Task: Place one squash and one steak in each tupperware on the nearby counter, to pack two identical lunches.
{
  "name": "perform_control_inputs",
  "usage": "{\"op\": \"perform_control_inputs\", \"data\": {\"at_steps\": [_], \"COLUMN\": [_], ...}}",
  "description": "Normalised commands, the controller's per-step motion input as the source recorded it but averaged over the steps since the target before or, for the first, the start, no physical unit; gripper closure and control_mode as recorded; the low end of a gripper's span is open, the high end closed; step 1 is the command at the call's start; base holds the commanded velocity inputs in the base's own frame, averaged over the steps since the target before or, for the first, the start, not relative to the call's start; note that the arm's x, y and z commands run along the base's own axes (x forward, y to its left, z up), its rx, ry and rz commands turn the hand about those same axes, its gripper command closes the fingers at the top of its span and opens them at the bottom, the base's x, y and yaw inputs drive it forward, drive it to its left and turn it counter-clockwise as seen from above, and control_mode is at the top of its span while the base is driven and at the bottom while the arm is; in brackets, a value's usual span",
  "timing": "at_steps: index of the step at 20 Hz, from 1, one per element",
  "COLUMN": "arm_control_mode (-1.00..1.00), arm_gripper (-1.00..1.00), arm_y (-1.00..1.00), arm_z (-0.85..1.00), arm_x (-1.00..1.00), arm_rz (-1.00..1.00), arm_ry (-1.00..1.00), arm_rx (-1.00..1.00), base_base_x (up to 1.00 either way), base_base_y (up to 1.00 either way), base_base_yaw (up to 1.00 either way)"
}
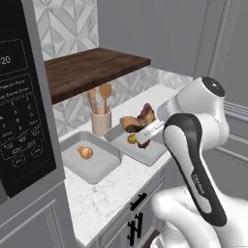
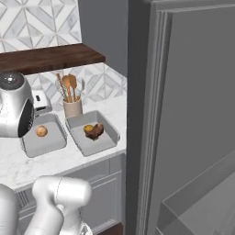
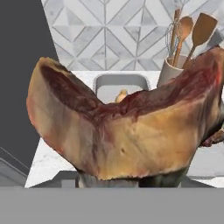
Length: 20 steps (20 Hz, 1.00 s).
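1. The fingers are clamped on a steak (image 3: 127, 131), held up in front of the left tupperware.
2. The right tupperware already holds a squash (image 2: 88, 129) and a steak (image 2: 97, 131).
3. The left tupperware (image 1: 94, 167) holds 1 squash (image 1: 85, 152); a drop here would not put 2 steaks together.

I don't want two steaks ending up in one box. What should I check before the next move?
1. Gripper shut on held steak: ok.
2. Left tupperware has orange squash, no steak: ok, it is the target.
3. Right tupperware has yellow squash and packed steak: ok, complete.
4. Held steak over left tupperware: not ok, it seems to hang in front of it.
5. Utensil cup out of the path: cannot tell.
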Motion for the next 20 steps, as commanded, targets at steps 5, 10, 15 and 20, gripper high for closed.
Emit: {"op": "perform_control_inputs", "data": {"at_steps": [5, 10, 15, 20], "arm_control_mode": [-1.00, -1.00, -1.00, -1.00], "arm_gripper": [1.00, 1.00, 1.00, 1.00], "arm_y": [0.48, 0.09, 0.03, 0.35], "arm_z": [-0.48, -0.37, -0.44, -0.52], "arm_x": [0.28, 0.22, 0.18, 0.06], "arm_rz": [0.08, 0.02, 0.00, 0.01], "arm_ry": [0.24, 0.09, 0.04, 0.05], "arm_rx": [-0.12, -0.04, -0.02, -0.06], "base_base_x": [0.00, 0.00, 0.00, 0.00], "base_base_y": [0.00, 0.00, 0.00, 0.00], "base_base_yaw": [0.00, 0.00, 0.00, 0.00]}}
